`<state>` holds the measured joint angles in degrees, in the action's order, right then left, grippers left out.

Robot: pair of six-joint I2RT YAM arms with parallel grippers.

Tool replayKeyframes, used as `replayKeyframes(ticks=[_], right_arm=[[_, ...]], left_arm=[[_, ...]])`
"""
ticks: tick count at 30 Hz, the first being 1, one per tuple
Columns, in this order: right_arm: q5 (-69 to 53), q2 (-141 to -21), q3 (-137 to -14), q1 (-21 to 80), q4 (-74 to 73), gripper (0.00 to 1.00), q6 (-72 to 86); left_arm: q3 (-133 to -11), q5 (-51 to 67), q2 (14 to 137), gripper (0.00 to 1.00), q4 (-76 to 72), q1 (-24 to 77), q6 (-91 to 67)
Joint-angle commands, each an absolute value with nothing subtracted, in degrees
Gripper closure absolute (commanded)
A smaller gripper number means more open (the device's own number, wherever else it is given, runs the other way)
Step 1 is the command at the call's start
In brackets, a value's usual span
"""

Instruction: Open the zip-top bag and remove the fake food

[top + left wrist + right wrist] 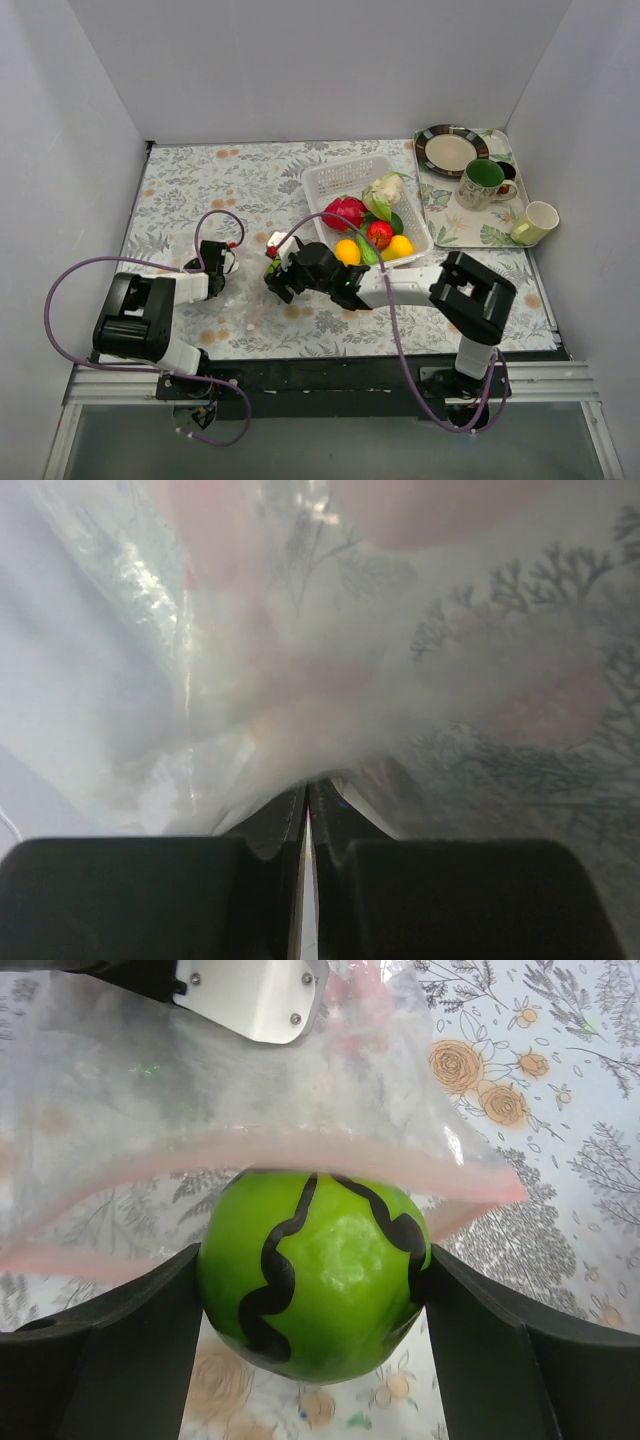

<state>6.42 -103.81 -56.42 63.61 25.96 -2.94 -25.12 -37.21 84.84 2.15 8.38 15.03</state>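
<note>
The clear zip-top bag (200, 1090) with its pink zip strip lies open between my two grippers on the flowered table; it fills the left wrist view (300, 660). My left gripper (306, 800) is shut on a fold of the bag's plastic. My right gripper (312, 1280) is shut on a green toy watermelon (320, 1270) with black wavy stripes, held just at the bag's mouth. In the top view the left gripper (222, 262) and right gripper (278, 272) are close together. Other fake food (375, 235) lies in the white basket.
The white perforated basket (330, 180) stands just right of centre and holds several toy fruits and vegetables. A flowered tray (445, 215) at back right carries a plate (450, 150), a green mug (482, 182) and a pale cup (535, 222). White walls enclose the table.
</note>
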Motion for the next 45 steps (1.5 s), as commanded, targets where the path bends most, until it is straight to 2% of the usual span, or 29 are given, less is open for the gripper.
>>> replayKeyframes(ticks=[1, 3, 6, 10, 12, 13, 14, 16, 17, 18, 19, 20, 24, 30, 34, 39, 45], right_arm=[[9.64, -90.57, -53.53, 63.63, 23.13, 0.75, -1.58], [12.73, -86.68, -51.95, 62.76, 20.58, 0.75, -2.11], [13.45, -81.4, -51.24, 55.92, 18.12, 0.78, -0.45], [11.94, -77.88, -52.99, 44.76, 13.1, 0.79, 3.51], [12.92, -77.96, -55.53, 42.9, 10.39, 0.73, 3.95], [14.14, -78.57, -56.42, 41.85, 7.15, 0.69, 4.04], [14.67, -79.01, -57.3, 41.49, 5.64, 0.64, 4.22], [15.72, -80.42, -60.28, 41.05, 0.21, 0.4, 4.83], [15.82, -80.77, -61.34, 41.04, -2.26, 0.29, 5.36], [15.56, -81.03, -62.04, 41.04, -3.68, 0.11, 6.06], [15.82, -80.86, -63.01, 41.04, -5.08, 0.03, 6.93], [16.17, -80.42, -63.19, 41.04, -7.45, 0.02, 7.47], [17.93, -76.04, -63.81, 40.96, -13.17, 0.01, 9.4], [19.95, -70.32, -62.75, 41.04, -22.12, 0.02, 13.35], [20.22, -65.05, -59.34, 41.04, -25.4, 0.01, 14.77], [18.46, -54.34, -53.97, 41.04, -24.52, 0.01, 13.72], [19.86, -51.42, -55.37, 41.04, -29.79, 0.01, 12.57]], left_arm=[[-24.6, -29.27, 85.26, 1.0, 9.22, 8.7, 10.2], [-26.1, -28.48, 83.94, 1.0, 13.24, 9.22, 8.45], [-33.11, -26.12, 80.61, 1.0, 24.2, 10.2, 1.69], [-48.47, -16.11, 77.09, 1.0, 36.72, 10.63, -7.19], [-52.54, -13.72, 75.94, 0.99, 41.28, 10.9, -10.53], [-54.12, -12.67, 75.59, 0.91, 42.61, 10.99, -11.5], [-57.36, -10.74, 75.41, 0.76, 43.76, 10.99, -13.17], [-60.1, -9.76, 74.53, 0.58, 45.96, 10.99, -14.67], [-62.21, -9.23, 74.01, 0.31, 46.23, 10.99, -15.9], [-63.53, -8.71, 73.39, 0.19, 46.67, 10.99, -16.26], [-64.76, -7.66, 72.26, 0.07, 47.28, 10.9, -16.78], [-65.99, -5.56, 71.64, 0.02, 48.68, 10.99, -17.31], [-73.54, -0.99, 69.09, 0.02, 52.19, 10.9, -20.91], [-77.43, 7.37, 63.12, 0.02, 57.48, 10.99, -25.39], [-72.36, 10.71, 56.79, 0.02, 57.39, 10.9, -29.87], [-62.86, 8.35, 47.66, 0.02, 52.66, 10.9, -37.26], [-56.96, 9.75, 41.05, 0.02, 43.43, 10.99, -39.81]])
